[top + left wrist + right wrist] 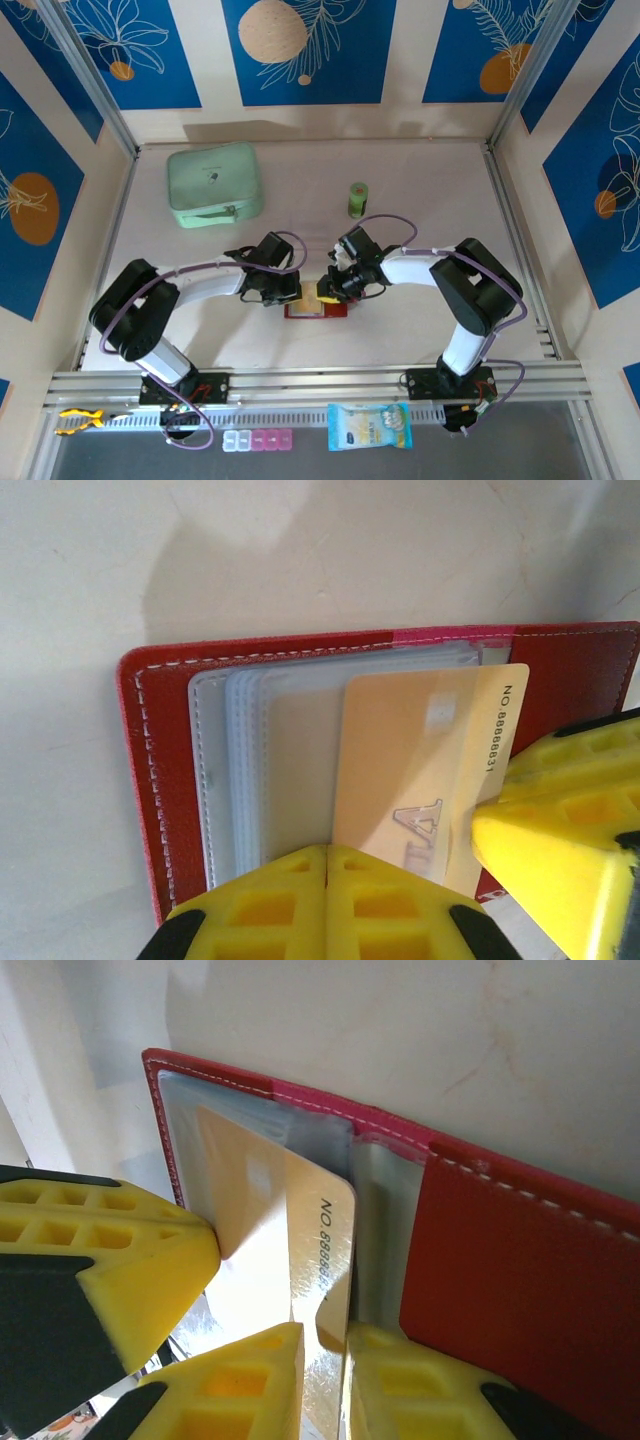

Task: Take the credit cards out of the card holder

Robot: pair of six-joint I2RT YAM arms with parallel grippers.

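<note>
The dark red card holder lies open on the table between both grippers, its clear sleeves up. A gold credit card marked "NO:88888…" sticks partway out of a sleeve. My left gripper is shut and presses its joined tips on the sleeves beside the card. My right gripper stands over the card's exposed strip, jaws narrowly apart, one finger at the card's outer edge, the other by the sleeve's edge. Its yellow finger rests at the card's lower right.
A mint-green zip case sits at the back left and a small green cylinder at the back middle. A blue packet and pill boxes lie in front of the rail. Walls close in the table's sides.
</note>
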